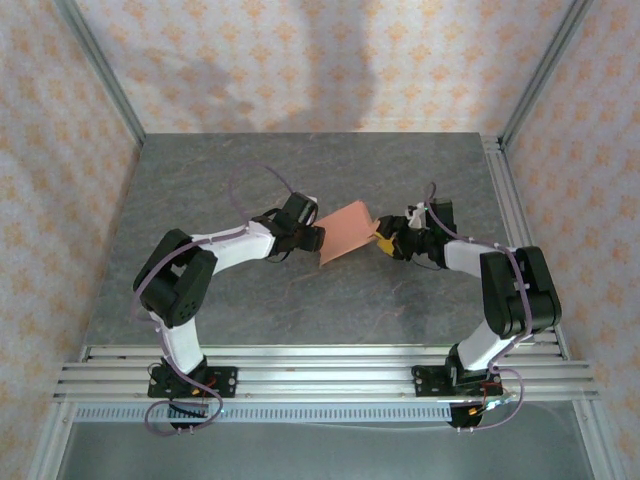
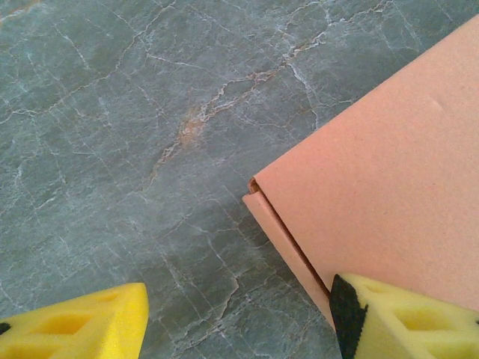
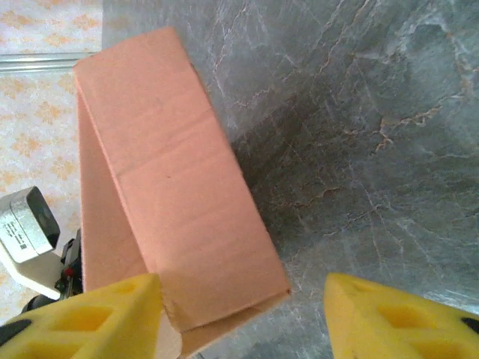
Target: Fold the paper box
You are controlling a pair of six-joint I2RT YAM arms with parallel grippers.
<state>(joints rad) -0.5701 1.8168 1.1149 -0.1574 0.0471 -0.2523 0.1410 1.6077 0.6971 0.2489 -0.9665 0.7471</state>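
Start with the top view for arm pose. Both arms are bent at the elbow and reach inward over the grey marble table (image 1: 250, 310). The left arm (image 1: 225, 250) points its forearm to the right, and the right arm (image 1: 470, 258) points its forearm to the left. The paper box (image 1: 345, 232) sits mid-table between the left gripper (image 1: 312, 238) and the right gripper (image 1: 381, 243), one at each side of it.

Use the left wrist view for detail the top view lacks. The yellow fingers (image 2: 75, 325) stand wide apart with bare table between them. One finger overlaps the box's edge near a corner where two layers of card show. Nothing is clamped.

Use the right wrist view for the opposite end. That end lies between widely parted fingers (image 3: 404, 318), close against one and with a clear gap to the other, so it is not gripped. You also see a long creased top panel and one side panel.
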